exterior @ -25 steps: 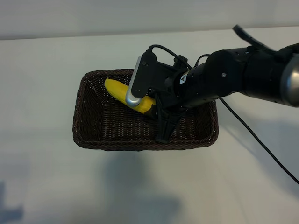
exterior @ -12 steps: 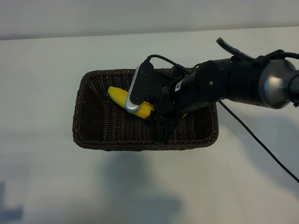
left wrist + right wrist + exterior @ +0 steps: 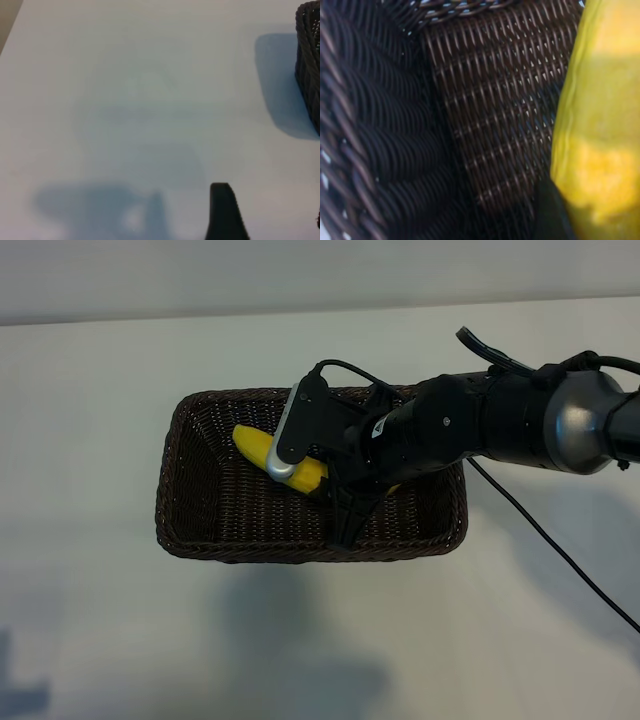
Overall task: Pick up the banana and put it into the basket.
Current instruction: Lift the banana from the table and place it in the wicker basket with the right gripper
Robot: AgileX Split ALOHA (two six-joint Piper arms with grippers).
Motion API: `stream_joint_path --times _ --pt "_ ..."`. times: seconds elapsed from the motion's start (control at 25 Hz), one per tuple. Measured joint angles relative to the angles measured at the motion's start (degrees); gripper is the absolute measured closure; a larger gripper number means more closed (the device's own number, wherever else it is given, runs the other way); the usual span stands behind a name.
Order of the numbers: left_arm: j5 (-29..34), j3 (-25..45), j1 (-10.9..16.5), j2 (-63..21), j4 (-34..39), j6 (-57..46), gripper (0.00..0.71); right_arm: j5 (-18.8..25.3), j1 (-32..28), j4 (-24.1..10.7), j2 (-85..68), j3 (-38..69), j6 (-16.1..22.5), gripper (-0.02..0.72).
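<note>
The yellow banana (image 3: 262, 452) hangs low inside the dark-brown wicker basket (image 3: 200, 545), toward its far side, partly hidden under the right wrist. My right gripper (image 3: 338, 502) reaches into the basket from the right and is shut on the banana. In the right wrist view the banana (image 3: 600, 115) fills one side, pressed against a dark finger (image 3: 547, 212), with the basket's woven floor (image 3: 495, 100) close behind. My left gripper (image 3: 270, 207) is off the exterior view; it hovers open over bare table, one finger (image 3: 223, 212) showing, with a corner of the basket (image 3: 309, 60) nearby.
The basket stands in the middle of a plain white table (image 3: 100, 620). The right arm's black cable (image 3: 560, 555) trails over the table to the right of the basket. A pale wall runs along the table's far edge.
The right arm has drawn in over the basket and sunk a little, carrying the banana slightly rightward and lower inside it. Its grip has not changed. The left arm is still.
</note>
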Motion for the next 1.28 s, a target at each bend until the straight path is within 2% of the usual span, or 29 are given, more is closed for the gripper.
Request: stream_joint_path --times 0.12,0.44,1.28 --pt "0.0 0.0 0.0 0.0 0.0 0.0 0.231 0.0 0.0 0.2 0.0 0.0 0.0 0.274" --pt "0.0 0.0 0.0 0.0 0.0 -0.1 0.231 -0.1 0.0 0.3 0.0 0.0 0.0 0.219" --pt "0.0 0.0 0.0 0.0 0.0 -0.1 0.231 0.2 0.0 -0.3 -7.3 -0.1 0.1 0.215"
